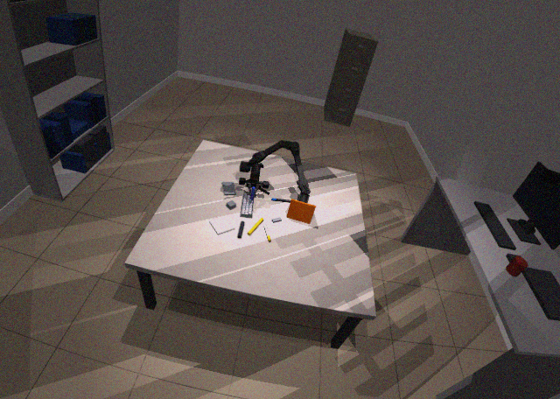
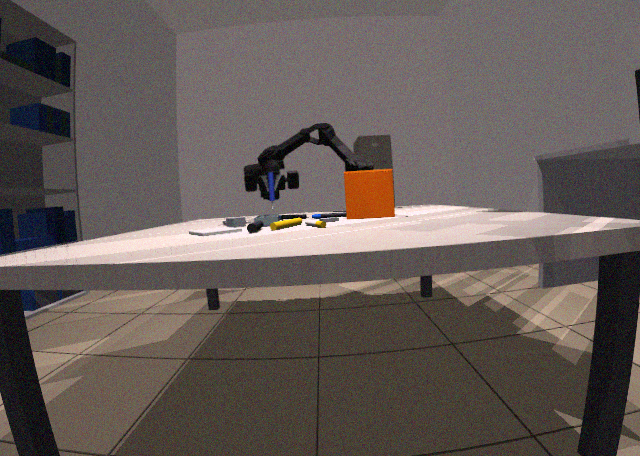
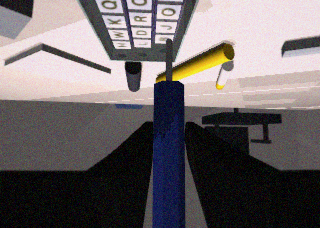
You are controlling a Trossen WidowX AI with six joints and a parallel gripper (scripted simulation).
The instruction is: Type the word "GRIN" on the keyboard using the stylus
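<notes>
Pinching the blue stylus [image 1: 252, 192] [image 2: 271, 186] [image 3: 169, 138], the gripper [image 1: 254, 185] [image 2: 271, 182] [image 3: 168, 129] hovers mid-frame up top, with that orange box [image 1: 301, 211] [image 2: 369, 193] sitting just right of center.

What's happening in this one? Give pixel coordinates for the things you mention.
A robot arm is using its gripper [image 1: 252, 187] [image 2: 270, 195] [image 3: 168, 129] to hold a blue stylus [image 1: 252, 192] [image 2: 271, 185] [image 3: 169, 113] with its thin tip toward a lettered keyboard [image 1: 247, 205] [image 3: 137, 18], apparently to type "GRIN". The tip appears raised above the keys; whether any letter has been typed can't be told. An orange box [image 1: 301, 211] [image 2: 369, 194] and yellow cylinder [image 1: 255, 226] [image 2: 286, 224] [image 3: 200, 63] are nearby.
</notes>
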